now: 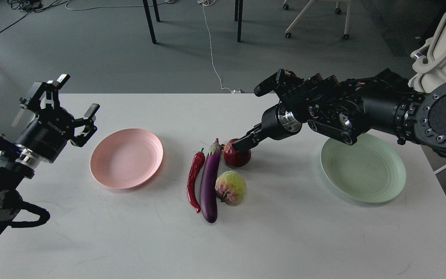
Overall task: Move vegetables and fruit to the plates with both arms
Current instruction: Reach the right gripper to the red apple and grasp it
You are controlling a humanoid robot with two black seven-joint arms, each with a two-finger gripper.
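The purple eggplant point(210, 182) lies in the middle of the white table point(130, 232), with the red chili pepper point(193, 179) right beside it on its left. The dark red pomegranate-like fruit point(237, 155) and the bumpy yellow-green fruit point(230, 187) sit on its right. The pink plate point(126, 158) at left and the mint green plate point(363, 166) at right hold nothing. My right gripper point(241, 144) reaches down from the right, its dark tip on the top of the red fruit; its fingers cannot be told apart. My left gripper point(62, 100) is open and empty, raised left of the pink plate.
My right arm's thick links point(339, 112) hang over the table's back right, above the far edge of the green plate. Chair legs point(238, 21) and a white cable point(212, 50) are on the floor beyond the table. A white chair point(443, 50) stands at right.
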